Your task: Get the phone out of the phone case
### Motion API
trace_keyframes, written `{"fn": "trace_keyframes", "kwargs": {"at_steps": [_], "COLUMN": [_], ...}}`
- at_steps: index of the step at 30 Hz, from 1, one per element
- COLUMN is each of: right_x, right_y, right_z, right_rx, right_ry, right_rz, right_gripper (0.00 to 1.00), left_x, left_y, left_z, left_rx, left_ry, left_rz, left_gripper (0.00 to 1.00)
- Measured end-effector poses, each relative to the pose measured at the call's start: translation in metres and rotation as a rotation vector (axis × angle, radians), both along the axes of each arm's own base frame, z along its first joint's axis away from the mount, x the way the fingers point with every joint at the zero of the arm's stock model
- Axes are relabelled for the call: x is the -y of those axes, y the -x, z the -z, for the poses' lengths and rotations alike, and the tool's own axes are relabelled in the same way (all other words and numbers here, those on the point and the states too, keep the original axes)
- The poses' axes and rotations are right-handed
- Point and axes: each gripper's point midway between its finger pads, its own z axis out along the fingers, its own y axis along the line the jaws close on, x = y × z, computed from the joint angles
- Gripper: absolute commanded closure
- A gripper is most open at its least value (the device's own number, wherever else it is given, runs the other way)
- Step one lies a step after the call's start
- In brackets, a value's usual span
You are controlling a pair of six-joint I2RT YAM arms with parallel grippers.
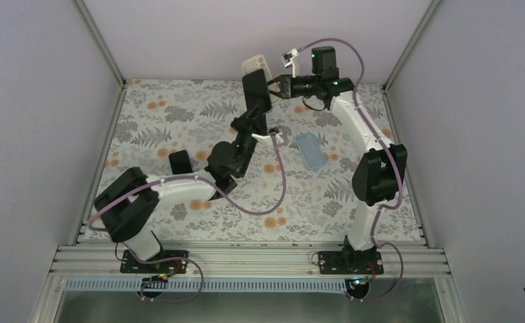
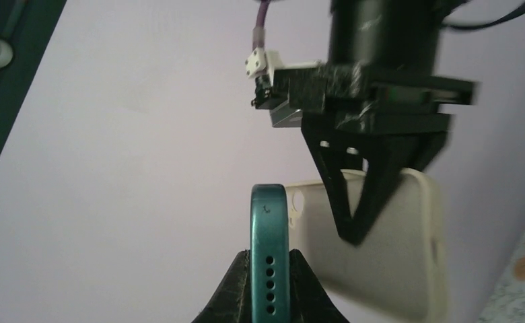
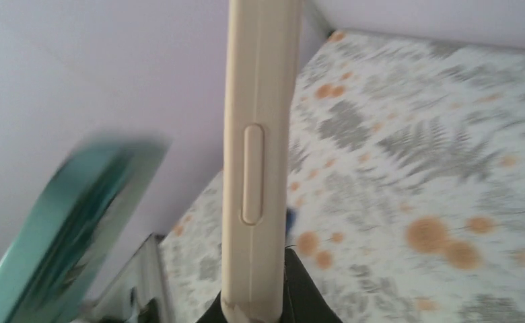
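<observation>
While the left gripper (image 1: 254, 116) holds the phone (image 1: 257, 91) up in the air over the far middle of the table (image 1: 300, 215), the right gripper (image 1: 274, 86) holds the phone case (image 1: 256, 66) just beyond it, so the phone is out of the case

Left wrist view: teal phone stands edge-on and upright, pinched at its lower end between the 2 black fingers (image 2: 236, 291), 1 on each flat face, with a row of small holes on the edge facing the camera. Fingers are narrow, closed onto the phone. Behind it the cream case shows broadside, and the right gripper's fingers reach down over it from above

Right wrist view: case is edge-on and upright, side button bump facing the camera, lower end gripped between that gripper's fingers (image 3: 303, 291), gap only as wide as the case. Teal phone sits left of the case here, blurred and tilted, with a strip of wall between them, so the 2 are near but apart

Top view: both are raised off the table near the back wall, case further back than phone. On the floral table cover lie a light blue flat item (image 1: 311, 149) right of centre near the right arm, and a black flat item (image 1: 179, 161) beside the left arm; cannot tell what either is
</observation>
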Motion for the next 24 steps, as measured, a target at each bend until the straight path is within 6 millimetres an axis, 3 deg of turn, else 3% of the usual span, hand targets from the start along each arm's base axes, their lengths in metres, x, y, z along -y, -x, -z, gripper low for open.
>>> {"fn": "trace_keyframes", "kwargs": {"at_steps": [5,10,16,19,24], "right_x": [0.042,0.081,0.087,0.087,0.078], "right_y": [-0.035,-0.050,-0.023,-0.001,0.037], "right_z": [-0.009,0.014,0.056,0.097,0.173], "right_rx": [0.116,0.113,0.038,-0.048,-0.247], "right_ry": [0.109,0.246,0.375,0.421,0.476], "right_rz": [0.158,0.262,0.178,0.105,-0.011], "right_gripper": [0.97,0.97,0.97,0.97,0.97], "left_x": [0.007,-0.024,-0.097,-0.140,-0.210], "left_y": [0.042,0.051,0.036,0.034,0.043], "left_z": [-0.014,-0.015,0.040,0.057,0.064], "left_rx": [-0.032,-0.025,-0.088,-0.121,-0.151], "left_ry": [-0.049,-0.090,-0.245,-0.283,-0.278], "left_rz": [0.118,0.087,-0.087,-0.179,-0.318], "left_gripper": [0.98,0.98,0.98,0.98,0.98]}}
